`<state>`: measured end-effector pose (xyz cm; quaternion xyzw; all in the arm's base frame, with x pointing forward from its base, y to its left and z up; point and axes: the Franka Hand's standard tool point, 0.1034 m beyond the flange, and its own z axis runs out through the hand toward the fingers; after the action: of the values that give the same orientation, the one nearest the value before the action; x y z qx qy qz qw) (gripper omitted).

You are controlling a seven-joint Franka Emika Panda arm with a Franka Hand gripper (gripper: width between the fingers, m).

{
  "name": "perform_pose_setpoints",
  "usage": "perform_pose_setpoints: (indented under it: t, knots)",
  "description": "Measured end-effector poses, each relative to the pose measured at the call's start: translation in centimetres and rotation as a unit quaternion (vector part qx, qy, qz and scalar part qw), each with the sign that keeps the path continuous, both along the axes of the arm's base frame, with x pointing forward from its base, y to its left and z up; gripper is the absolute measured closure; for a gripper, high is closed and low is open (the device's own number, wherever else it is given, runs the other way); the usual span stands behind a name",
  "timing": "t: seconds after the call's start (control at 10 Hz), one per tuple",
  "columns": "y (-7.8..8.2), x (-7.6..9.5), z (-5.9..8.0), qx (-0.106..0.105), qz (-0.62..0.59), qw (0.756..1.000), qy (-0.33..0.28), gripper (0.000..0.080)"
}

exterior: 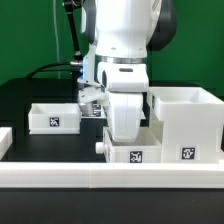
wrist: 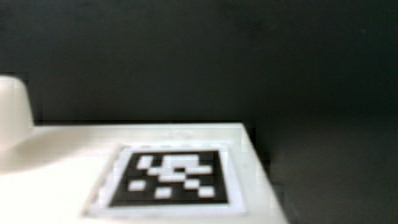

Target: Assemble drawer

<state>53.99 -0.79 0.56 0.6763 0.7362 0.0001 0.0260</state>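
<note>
In the exterior view the gripper [exterior: 126, 138] hangs straight down over a small white drawer piece [exterior: 131, 153] at the front centre, which carries a marker tag and a round knob [exterior: 100, 147] on its side. The fingers are hidden by the hand and the piece, so I cannot tell whether they grip it. The wrist view shows that piece's white face [wrist: 71, 150] with its tag [wrist: 173, 177] very close, a rounded white bulge [wrist: 13, 125] beside it, and black table beyond; no fingers show. A second small white drawer [exterior: 55, 116] sits at the exterior view's left. The large white drawer box [exterior: 186, 122] stands at the right.
A long white rail [exterior: 110, 180] runs along the table's front edge. A black cable [exterior: 55, 68] trails behind the arm over the black table, with a green backdrop behind.
</note>
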Motion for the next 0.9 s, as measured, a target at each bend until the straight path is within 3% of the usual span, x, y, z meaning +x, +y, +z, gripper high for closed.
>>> perform_pose_setpoints:
  t: [0.9]
  knots:
    - [0.46,0.05,-0.03,0.001,-0.024,1.000,-0.001,0.0757]
